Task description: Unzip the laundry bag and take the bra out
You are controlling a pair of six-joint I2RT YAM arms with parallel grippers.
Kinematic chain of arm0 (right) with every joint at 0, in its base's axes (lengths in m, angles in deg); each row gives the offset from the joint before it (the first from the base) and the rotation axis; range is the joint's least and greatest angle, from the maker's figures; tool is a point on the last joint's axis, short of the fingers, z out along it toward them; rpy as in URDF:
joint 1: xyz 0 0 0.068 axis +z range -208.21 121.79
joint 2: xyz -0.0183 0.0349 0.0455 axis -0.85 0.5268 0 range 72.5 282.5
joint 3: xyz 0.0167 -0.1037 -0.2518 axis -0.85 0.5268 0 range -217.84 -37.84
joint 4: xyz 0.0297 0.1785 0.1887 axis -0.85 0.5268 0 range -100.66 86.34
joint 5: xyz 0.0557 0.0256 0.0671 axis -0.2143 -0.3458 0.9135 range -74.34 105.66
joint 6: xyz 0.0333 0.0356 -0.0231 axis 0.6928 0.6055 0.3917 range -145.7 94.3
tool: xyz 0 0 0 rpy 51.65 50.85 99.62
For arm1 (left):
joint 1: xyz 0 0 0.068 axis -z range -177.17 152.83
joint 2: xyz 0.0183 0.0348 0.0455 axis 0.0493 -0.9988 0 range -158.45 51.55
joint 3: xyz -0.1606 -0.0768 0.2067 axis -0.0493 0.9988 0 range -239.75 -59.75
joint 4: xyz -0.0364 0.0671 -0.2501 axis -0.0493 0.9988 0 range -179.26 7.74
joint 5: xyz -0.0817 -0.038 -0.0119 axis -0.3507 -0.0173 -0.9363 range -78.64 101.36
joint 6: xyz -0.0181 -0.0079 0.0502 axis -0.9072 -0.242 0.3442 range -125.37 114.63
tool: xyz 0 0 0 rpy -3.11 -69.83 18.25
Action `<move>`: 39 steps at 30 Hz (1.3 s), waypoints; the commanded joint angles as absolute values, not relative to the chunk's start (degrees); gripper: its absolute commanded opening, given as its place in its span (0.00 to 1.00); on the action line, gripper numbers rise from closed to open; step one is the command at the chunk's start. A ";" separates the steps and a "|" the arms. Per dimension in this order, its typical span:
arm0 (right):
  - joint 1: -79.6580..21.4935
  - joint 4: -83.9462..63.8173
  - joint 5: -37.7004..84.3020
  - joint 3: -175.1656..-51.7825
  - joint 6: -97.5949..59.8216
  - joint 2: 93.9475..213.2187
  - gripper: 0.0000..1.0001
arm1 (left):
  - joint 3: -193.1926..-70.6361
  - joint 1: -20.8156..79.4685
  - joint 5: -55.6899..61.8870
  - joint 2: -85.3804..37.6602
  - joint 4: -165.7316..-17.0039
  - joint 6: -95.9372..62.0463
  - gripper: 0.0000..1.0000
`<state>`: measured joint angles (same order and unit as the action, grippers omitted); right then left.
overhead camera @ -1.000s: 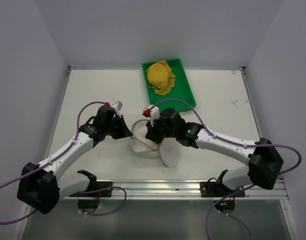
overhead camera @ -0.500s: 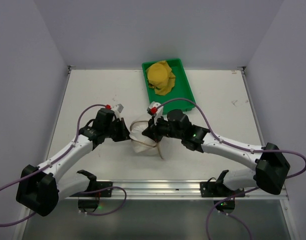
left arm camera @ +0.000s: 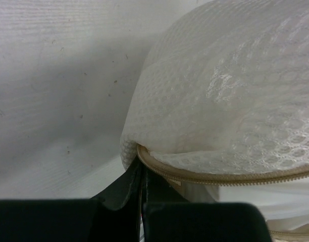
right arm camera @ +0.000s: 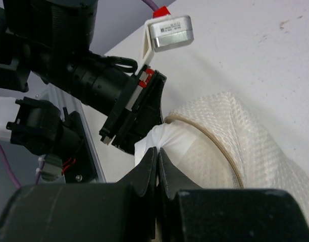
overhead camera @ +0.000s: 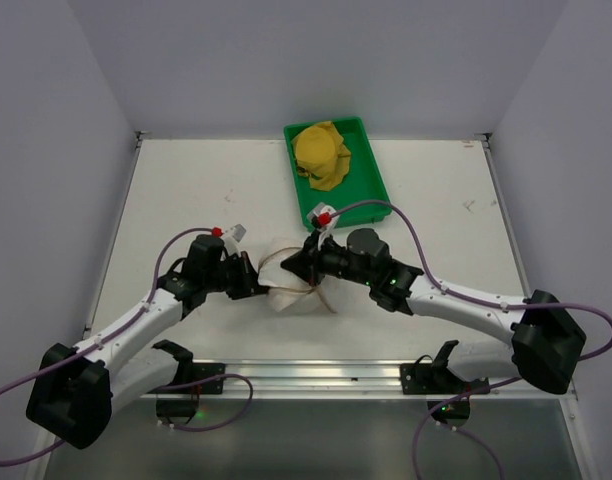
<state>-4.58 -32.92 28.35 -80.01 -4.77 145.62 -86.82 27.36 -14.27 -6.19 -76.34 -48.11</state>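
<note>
Both end effectors (overhead camera: 258, 287) (overhead camera: 290, 268) on laundry bag (overhead camera: 291, 293)

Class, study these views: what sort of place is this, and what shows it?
Likely a robot lab test cell: two arms bolted at the edge of a white table, plain walls closing it in, and a laundry bag.

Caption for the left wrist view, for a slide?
Left gripper, shut, pinching the zippered rim of the white mesh laundry bag on the table.

Left end effector (overhead camera: 256, 285), right end effector (overhead camera: 288, 268): both closed
</note>
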 commanded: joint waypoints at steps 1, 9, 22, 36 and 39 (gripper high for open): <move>-4.42 -31.94 26.12 -83.37 -6.19 145.80 0.00 | -87.16 27.87 -16.50 -5.67 -80.12 -49.75 0.00; -4.42 -14.29 21.73 -84.16 -7.51 149.49 0.01 | -91.21 27.70 -17.02 -6.63 -82.93 -49.57 0.00; -4.16 -1.35 18.04 -97.85 -8.48 157.40 0.85 | -90.60 28.32 -18.00 -8.13 -84.78 -49.66 0.00; -2.05 1.56 11.79 -97.52 -1.36 161.54 0.90 | -89.63 28.32 -17.29 -8.57 -84.61 -49.31 0.00; -2.05 0.16 10.75 -95.94 -0.13 161.97 0.84 | -90.06 28.32 -17.47 -9.27 -84.61 -49.31 0.00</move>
